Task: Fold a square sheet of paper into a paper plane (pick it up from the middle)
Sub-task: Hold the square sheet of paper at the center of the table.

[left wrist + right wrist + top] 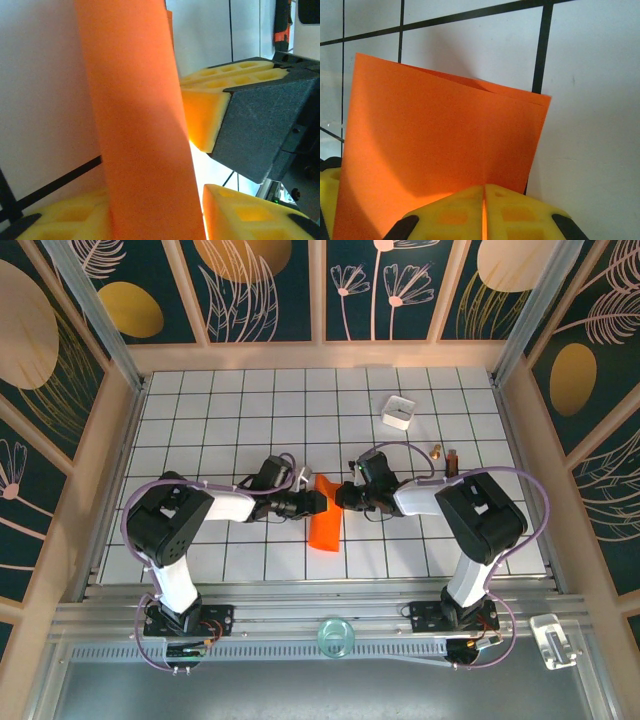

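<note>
The square sheet of paper (326, 518) is bright orange-red and folded into a long narrow strip, standing between the two grippers at the table's middle. My right gripper (484, 200) is shut on its folded edge, and a thin orange line shows between the yellow pads (517, 212). In the right wrist view the sheet (440, 145) rises as a doubled panel above the white tiles. My left gripper (155, 220) is open, one yellow finger (250, 215) on each side of the strip (140, 125), with a bright gap at the right finger. The right gripper's fingers (220, 95) sit close by.
A small white box (398, 411) stands at the back right of the tiled table (220, 410). Two small brown items (444, 456) lie behind the right arm. Wooden side walls (112, 440) close in the table. A round glass piece (335, 637) sits on the front rail.
</note>
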Robot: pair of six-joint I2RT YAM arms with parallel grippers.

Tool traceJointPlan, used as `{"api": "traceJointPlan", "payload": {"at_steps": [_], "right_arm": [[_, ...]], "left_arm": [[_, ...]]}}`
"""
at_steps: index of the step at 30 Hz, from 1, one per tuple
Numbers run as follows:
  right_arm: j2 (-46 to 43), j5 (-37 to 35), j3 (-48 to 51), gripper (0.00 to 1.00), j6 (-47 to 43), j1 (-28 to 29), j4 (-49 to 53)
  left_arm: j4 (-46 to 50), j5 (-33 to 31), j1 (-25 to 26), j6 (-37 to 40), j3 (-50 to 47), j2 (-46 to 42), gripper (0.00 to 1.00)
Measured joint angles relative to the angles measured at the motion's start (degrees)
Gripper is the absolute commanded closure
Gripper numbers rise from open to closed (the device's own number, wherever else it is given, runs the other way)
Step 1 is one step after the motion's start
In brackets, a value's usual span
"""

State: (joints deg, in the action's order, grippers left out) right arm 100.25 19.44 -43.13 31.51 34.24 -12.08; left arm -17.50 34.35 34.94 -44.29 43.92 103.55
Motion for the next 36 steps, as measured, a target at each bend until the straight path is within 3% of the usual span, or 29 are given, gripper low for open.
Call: {"api": "traceJointPlan", "payload": {"at_steps": [9,25,31,36], "right_arm": [[0.00,-0.85,0.02,0.92,-0.02,0.37,-0.13],[0.04,-1.14,-0.79,0.88,-0.04,0.68,0.39],[-1.49,-1.14,-2.54,0.81,-0.79,0.46,2.84],[-7.82,-1.90,-2.54,0.79,-1.62,-1.53,5.99]], "left_arm": [[4.17,-4.57,0.52,1.09,1.09,-1.99,0.39],[5.49,-9.35,0.31,0.74,0.42,-1.99,0.65],[4.09,-10.01,0.26,0.13,-0.48,-1.95,0.68],[2.95,-10.05,0.26,-0.55,-1.03,-2.03,0.67]]}}
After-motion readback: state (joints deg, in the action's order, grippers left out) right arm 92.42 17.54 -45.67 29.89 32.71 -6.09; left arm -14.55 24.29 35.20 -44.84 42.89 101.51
